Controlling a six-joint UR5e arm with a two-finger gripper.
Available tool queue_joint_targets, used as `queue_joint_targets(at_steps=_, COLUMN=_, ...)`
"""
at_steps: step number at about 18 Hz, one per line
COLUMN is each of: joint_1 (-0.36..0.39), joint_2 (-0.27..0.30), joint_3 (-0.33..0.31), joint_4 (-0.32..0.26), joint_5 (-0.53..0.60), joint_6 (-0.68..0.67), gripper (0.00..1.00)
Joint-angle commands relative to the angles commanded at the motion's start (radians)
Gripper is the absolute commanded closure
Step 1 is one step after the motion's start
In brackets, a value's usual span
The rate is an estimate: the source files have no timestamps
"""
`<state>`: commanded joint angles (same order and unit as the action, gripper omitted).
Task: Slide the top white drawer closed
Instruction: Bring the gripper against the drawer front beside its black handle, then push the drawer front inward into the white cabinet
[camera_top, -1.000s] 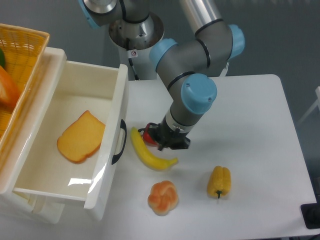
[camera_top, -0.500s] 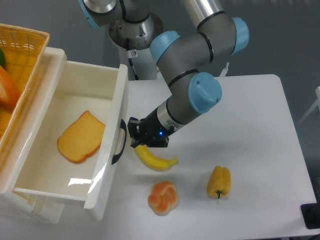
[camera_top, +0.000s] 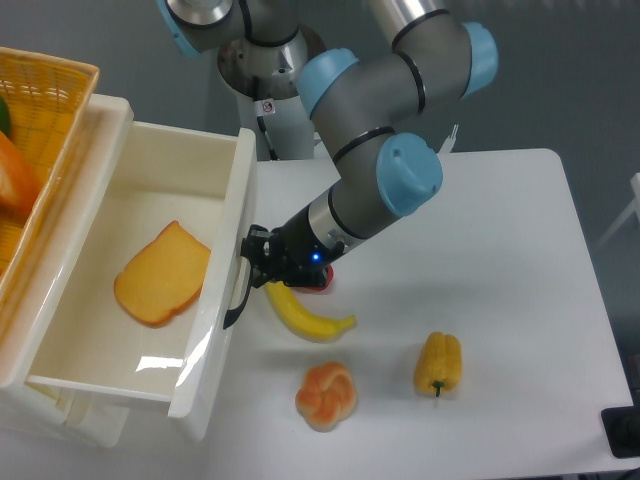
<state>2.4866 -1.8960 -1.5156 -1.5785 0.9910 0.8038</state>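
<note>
Fingers (camera_top: 252, 250) right against the curved black handle (camera_top: 238, 290) on the front of the top white drawer (camera_top: 225, 300); from this angle, cannot tell whether spread or clenched, nor whether clamped round the handle or merely pressed to it. Gripper (camera_top: 256, 256) reaching in from the table side, well above the table and tilted mostly downward. Drawer pulled far out, wide open, a slice of toast (camera_top: 163, 273) lying on its floor, orange woven basket (camera_top: 45, 110) beside it at upper left. Risks, as judged from here: contact sits at the upper end of the handle, off the middle of the front, so a push could skew the drawer and jam it on its runners. Could also slip off the glossy front or the rounded handle and skid past. Banana (camera_top: 300, 312) lying just below the wrist, near enough to be swept along by a low sweep. Toast likely to slide if shoved hard.
</note>
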Motion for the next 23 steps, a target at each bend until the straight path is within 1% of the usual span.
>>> queue_joint_targets(at_steps=4, joint_1=-0.021, joint_2=0.0, joint_3=-0.002, joint_4=0.0, joint_5=0.0, joint_6=-0.021, gripper=1.0)
queue_joint_targets(at_steps=7, joint_1=-0.041, joint_2=0.017, joint_3=-0.002, joint_4=0.002, joint_5=0.002, joint_6=-0.041, gripper=1.0)
queue_joint_targets(at_steps=9, joint_1=-0.061, joint_2=0.014, joint_3=-0.006, joint_4=0.012, joint_5=0.006, joint_6=-0.041, gripper=1.0)
queue_joint_targets(at_steps=12, joint_1=-0.077, joint_2=0.014, joint_3=-0.011, joint_4=0.012, joint_5=0.008, joint_6=-0.046, gripper=1.0)
queue_joint_targets(at_steps=19, joint_1=-0.141, joint_2=0.011, joint_3=-0.017, joint_4=0.017, joint_5=0.017, joint_6=-0.078, gripper=1.0)
queue_joint_targets(at_steps=23, joint_1=-0.192, joint_2=0.017, joint_3=-0.015, joint_4=0.015, joint_5=0.034, joint_6=-0.117, gripper=1.0)
